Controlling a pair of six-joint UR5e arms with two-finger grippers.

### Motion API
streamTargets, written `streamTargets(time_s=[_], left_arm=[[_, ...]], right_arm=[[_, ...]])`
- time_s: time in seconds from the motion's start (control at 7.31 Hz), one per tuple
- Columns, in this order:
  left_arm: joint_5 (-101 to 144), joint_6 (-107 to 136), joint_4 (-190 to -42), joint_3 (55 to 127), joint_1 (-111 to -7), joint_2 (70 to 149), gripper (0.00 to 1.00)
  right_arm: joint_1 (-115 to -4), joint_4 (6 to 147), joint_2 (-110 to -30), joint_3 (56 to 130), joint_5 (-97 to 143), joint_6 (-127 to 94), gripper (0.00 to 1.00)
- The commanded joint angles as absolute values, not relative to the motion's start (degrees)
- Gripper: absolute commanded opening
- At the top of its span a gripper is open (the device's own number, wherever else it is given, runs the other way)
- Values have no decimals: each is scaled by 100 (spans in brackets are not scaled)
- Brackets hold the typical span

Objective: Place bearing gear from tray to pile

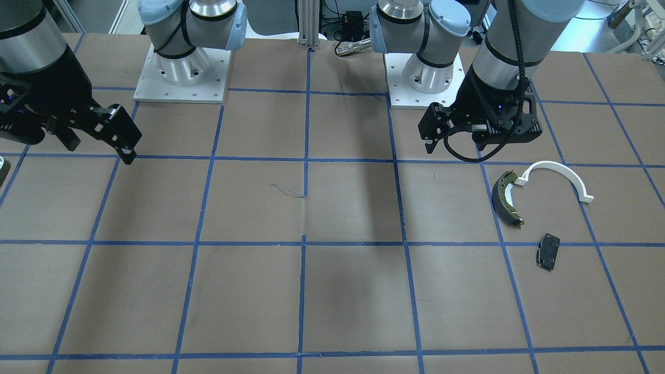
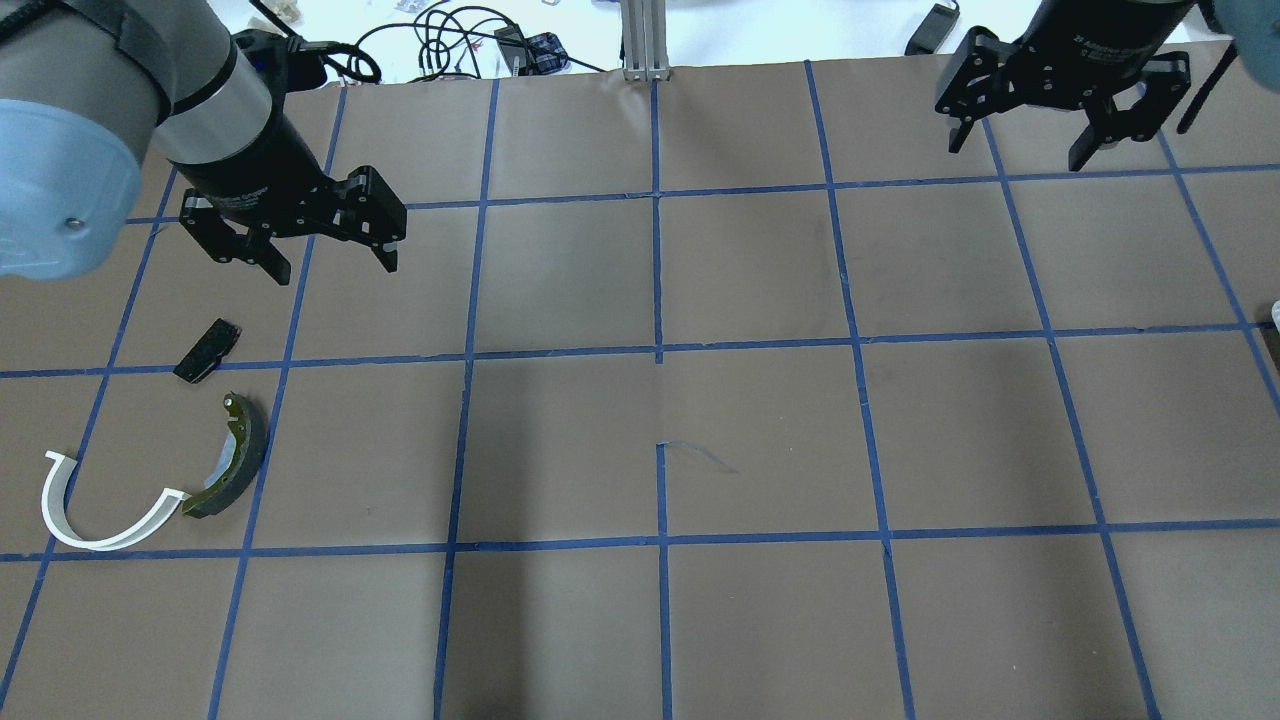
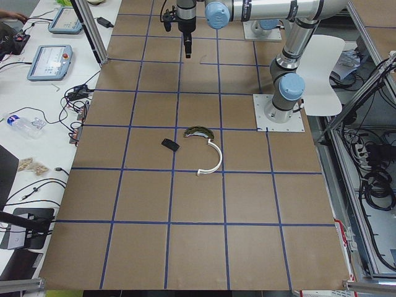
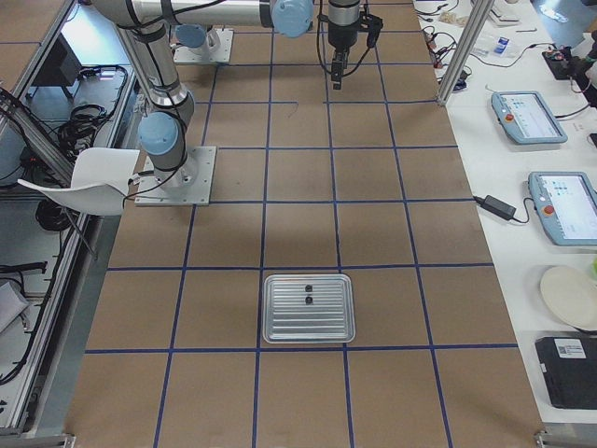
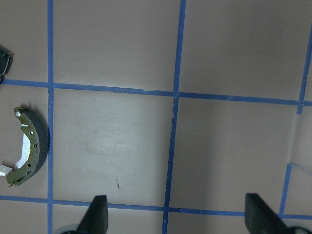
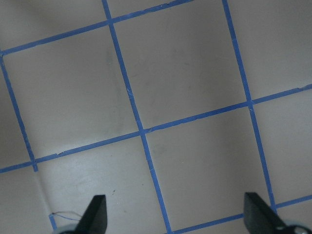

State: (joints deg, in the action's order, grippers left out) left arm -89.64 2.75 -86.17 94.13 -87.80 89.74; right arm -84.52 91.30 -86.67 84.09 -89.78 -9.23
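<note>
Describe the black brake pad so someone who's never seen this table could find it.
On the blue-gridded brown table, find the three parts on the robot's left side. The brake pad lies apart, farthest from the robot; it alone is small, flat, black and blocky, while the brake shoe and white bracket are curved.

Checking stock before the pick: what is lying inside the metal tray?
Two small dark parts lie on the floor of the tray, too small to identify. Nothing covers them.
</note>
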Motion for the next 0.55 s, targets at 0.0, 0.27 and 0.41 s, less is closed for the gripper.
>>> streamTargets(time_s=[0.0, 0.27, 0.41], left_arm=[[-8938, 273, -8613, 9413, -8780, 8974, 100], [-8930, 281, -8587, 9404, -8780, 8974, 100], [-8912, 281, -8587, 9404, -8780, 8991, 100]], right_arm=[[-8638, 9052, -8640, 8419, -8938, -941, 100], [-8422, 9079, -8622, 8455, -9322, -354, 100], [-7959, 9044, -8622, 8499, -9612, -151, 100]])
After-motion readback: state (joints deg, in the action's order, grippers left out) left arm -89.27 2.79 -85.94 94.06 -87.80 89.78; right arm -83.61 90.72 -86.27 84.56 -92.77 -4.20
